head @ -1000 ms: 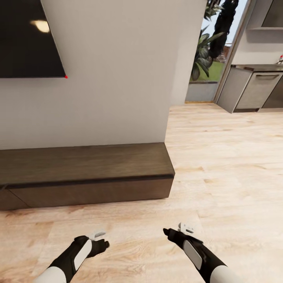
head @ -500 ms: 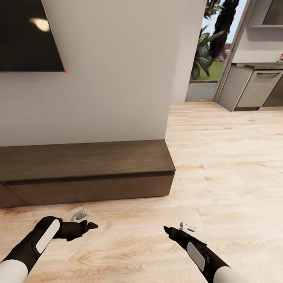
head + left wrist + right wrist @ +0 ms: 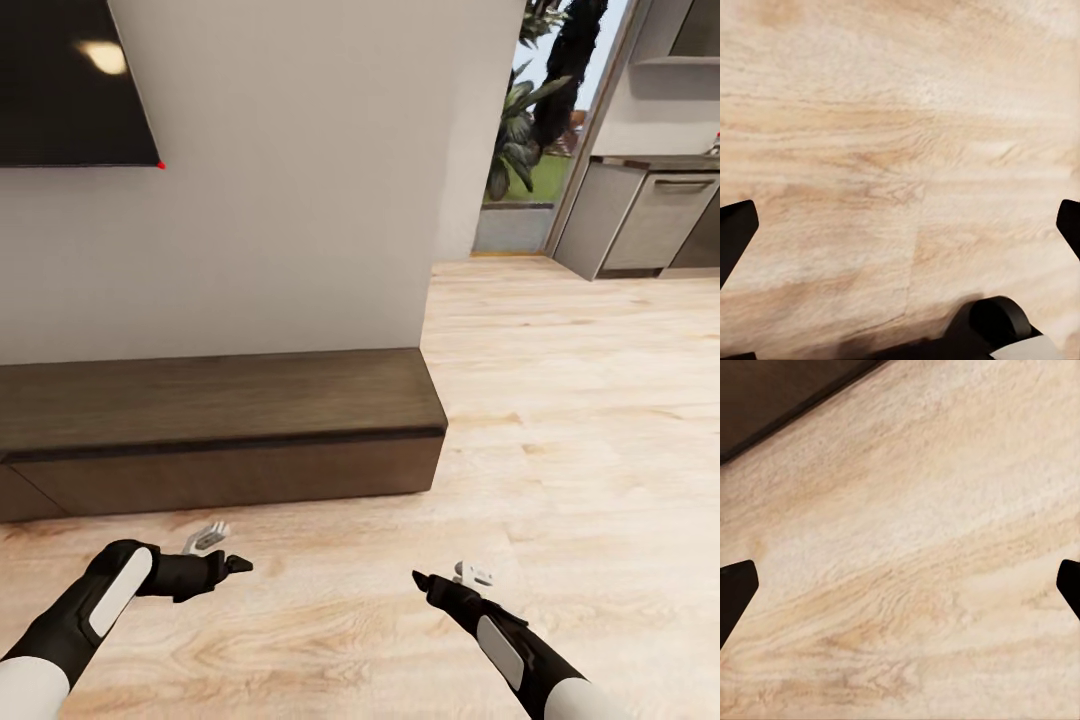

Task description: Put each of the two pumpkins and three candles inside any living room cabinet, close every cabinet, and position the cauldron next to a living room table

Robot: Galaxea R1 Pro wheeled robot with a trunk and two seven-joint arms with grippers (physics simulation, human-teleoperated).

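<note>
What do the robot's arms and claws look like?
Both arms are black, with a long pale grey oval patch on each forearm and white sleeves nearer the body. The left claw and right claw have black pointed fingers, with a small silvery-white block on each wrist.

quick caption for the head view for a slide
Robot faces the closed dark wood cabinet under the wall TV, left claw and right claw open and empty over the plank floor.

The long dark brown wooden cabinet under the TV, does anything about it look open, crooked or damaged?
Nothing stands out. The long dark brown wooden cabinet sits flush against the pale grey wall, its front closed and its top bare. Both grippers hang open over the light plank floor.
</note>
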